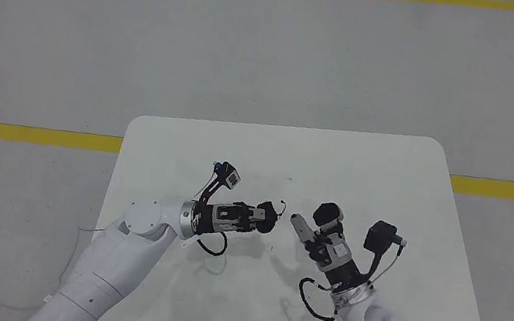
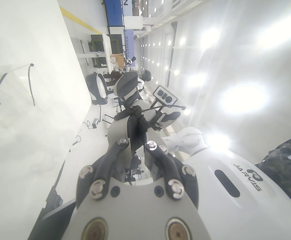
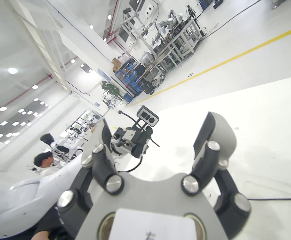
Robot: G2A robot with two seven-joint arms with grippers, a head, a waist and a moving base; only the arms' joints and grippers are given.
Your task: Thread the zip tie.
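Observation:
A thin black zip tie [image 1: 279, 206] is pinched in my left gripper [image 1: 266, 219] a little above the middle of the white table [image 1: 385, 181]. Its strap curls up and out past the fingertips. In the left wrist view the left gripper [image 2: 136, 122] is shut on the zip tie [image 2: 159, 108], one end of which pokes sideways. My right gripper [image 1: 299, 226] hovers just to the right of it, facing the left one. In the right wrist view the right gripper [image 3: 158, 127] is open with nothing between its fingers. Beyond it, the zip tie [image 3: 155, 143] sticks out of the left gripper [image 3: 141, 141].
The table has rounded corners and bare room behind and to the right of both arms. A black cable [image 1: 311, 301] loops off the right arm near the front edge. Yellow floor lines [image 1: 28, 134] run behind the table.

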